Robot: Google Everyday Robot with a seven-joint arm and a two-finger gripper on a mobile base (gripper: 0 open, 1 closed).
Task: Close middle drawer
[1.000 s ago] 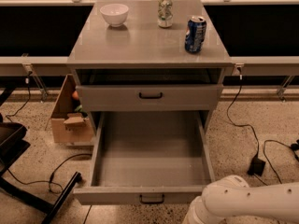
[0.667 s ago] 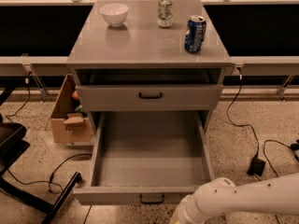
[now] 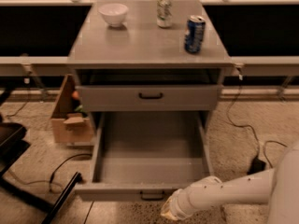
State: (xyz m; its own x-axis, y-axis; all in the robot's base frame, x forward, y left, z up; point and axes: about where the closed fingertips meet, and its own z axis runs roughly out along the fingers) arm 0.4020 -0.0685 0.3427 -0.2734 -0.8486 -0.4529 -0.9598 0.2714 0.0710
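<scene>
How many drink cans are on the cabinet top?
2. A silver can at the back centre, a blue can nearer the right edge. None look hidden. The gripper is low, by the front of the middle drawer.

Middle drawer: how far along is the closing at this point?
Done: nothing yet. The long grey middle drawer is pulled far out of the grey cabinet, its bare inside showing. In hand: the gripper sits low at the drawer's flat front, just right of the small black bar handle; contact cannot be told. Left: pushing the drawer in flush.
</scene>
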